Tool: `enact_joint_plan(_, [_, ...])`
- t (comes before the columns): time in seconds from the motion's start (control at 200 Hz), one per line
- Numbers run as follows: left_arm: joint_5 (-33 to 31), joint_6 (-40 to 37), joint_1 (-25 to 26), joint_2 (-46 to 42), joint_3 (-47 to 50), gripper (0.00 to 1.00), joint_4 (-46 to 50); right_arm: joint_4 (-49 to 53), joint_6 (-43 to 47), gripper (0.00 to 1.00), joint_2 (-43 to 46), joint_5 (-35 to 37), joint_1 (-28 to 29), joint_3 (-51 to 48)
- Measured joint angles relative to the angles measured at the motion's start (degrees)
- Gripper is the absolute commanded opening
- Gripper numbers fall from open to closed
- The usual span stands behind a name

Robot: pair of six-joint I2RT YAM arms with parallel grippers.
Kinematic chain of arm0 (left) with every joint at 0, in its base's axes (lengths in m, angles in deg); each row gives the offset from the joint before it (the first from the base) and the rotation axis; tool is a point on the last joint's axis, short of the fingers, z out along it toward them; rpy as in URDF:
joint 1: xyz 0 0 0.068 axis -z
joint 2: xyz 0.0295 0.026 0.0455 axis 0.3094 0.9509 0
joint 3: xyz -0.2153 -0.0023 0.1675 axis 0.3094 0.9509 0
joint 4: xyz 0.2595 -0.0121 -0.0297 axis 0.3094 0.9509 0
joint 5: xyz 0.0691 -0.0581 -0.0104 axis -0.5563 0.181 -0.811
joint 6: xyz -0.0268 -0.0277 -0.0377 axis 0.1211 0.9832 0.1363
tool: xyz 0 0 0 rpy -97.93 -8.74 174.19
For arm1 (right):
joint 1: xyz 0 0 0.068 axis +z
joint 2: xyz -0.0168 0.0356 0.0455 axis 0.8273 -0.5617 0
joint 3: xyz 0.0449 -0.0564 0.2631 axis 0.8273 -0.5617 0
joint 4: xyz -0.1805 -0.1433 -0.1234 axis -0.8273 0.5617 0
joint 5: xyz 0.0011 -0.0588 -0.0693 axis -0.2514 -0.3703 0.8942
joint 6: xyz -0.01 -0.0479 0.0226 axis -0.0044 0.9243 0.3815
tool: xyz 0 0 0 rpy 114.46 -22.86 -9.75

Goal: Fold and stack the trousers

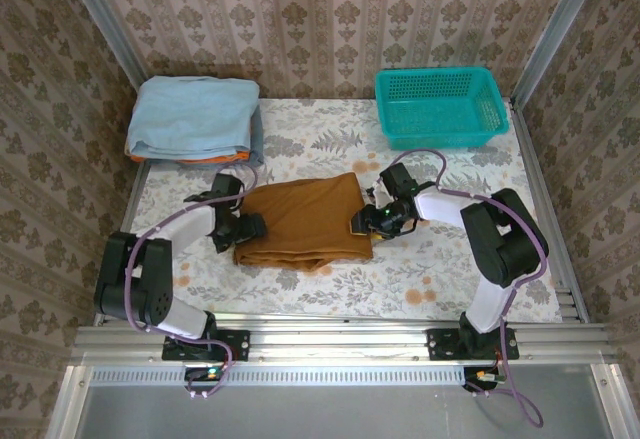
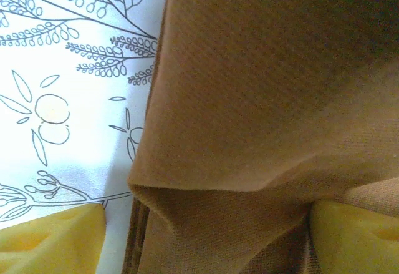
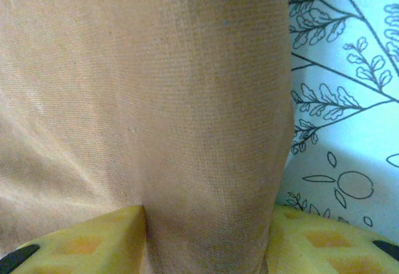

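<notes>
Top external view: your trousers (image 1: pixel 305 224) lie mid-way across the surface (image 1: pixel 440 269), already folded to a compact rectangle. Left gripper (image 1: pixel 250 227) stands wide astride their left edge, and right gripper (image 1: pixel 372 221) is part open around a fold. Stacking, likely onto the blue folded garment (image 1: pixel 190 119), is still ahead.

We get soft, even light from above, with faint shadows. In our wrist views the trousers (image 2: pixel 262 99) show crisp weave, the yellow fingers (image 3: pixel 81 239) blur, and the table (image 2: pixel 75 137) glares white.
</notes>
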Motion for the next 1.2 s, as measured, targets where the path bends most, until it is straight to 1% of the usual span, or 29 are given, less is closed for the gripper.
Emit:
enact_joint_plan(0.045, [0.17, 0.5, 0.0, 0.0, 0.22, 0.76, -0.35, 0.0, -0.09, 0.51, 0.11, 0.0, 0.2, -0.07])
enact_joint_plan(0.145, [1.07, 1.88, -0.48, -0.24, 1.42, 0.63, -2.08, -0.02, -0.72, 0.5, 0.35, -0.33, 0.74, -0.26])
enact_joint_plan(0.265, [2.58, 3.65, -0.83, -0.68, 3.1, 0.41, -4.59, -1.29, -1.7, 0.45, 0.63, -1.7, 1.05, -1.2])
enact_joint_plan(0.32, [3.63, 4.85, -0.87, -1.07, 4.2, 0.27, -6.64, -2.05, -2.34, 0.39, 0.63, -2.29, 1.03, -1.51])
enact_joint_plan(0.365, [4.63, 5.11, -0.87, -1.33, 4.98, 0.18, -8.2, -2.78, -3.1, 0.35, 0.63, -2.84, 1.03, -1.81])
enact_joint_plan(0.44, [6.12, 5.99, -0.92, -1.68, 5.81, 0.0, -10.8, -4.15, -4.35, 0.21, 0.63, -3.69, 1.01, -2.38])
enact_joint_plan(0.495, [6.78, 6.32, -0.9, -1.86, 6.08, 0.0, -12.33, -5.09, -5.16, 0.11, 0.61, -4.39, 0.92, -2.89])
enact_joint_plan(0.575, [7.23, 6.49, -0.85, -2.23, 6.58, 0.0, -13.7, -5.97, -6.62, 0.0, 0.63, -5.2, 0.66, -3.19])
enact_joint_plan(0.715, [6.67, 6.4, -0.55, -4.81, 6.69, 0.0, -12.66, -5.88, -7.82, 0.0, 1.64, -5.25, 0.55, -3.41])
enact_joint_plan(0.8, [5.68, 5.55, 0.26, -6.71, 4.61, 0.0, -7.37, -4.35, -8.15, 0.0, 4.02, -4.31, 0.57, -3.41])
enact_joint_plan(0.905, [4.85, 3.65, 0.87, -8.96, -1.14, 0.0, 0.72, -1.16, -8.33, 0.0, 8.85, -3.78, 1.09, -2.8])
enact_joint_plan(0.985, [4.63, 1.81, 0.9, -9.81, -7.1, 0.0, 5.27, 1.31, -8.46, 0.0, 11.78, -3.72, 1.57, -0.17])
enact_joint_plan(1.2, [3.8, -1.86, -0.74, -9.7, -18.51, 0.0, 11.69, 5.09, -8.63, 0.0, 15.04, -2.49, 1.77, 8.74])
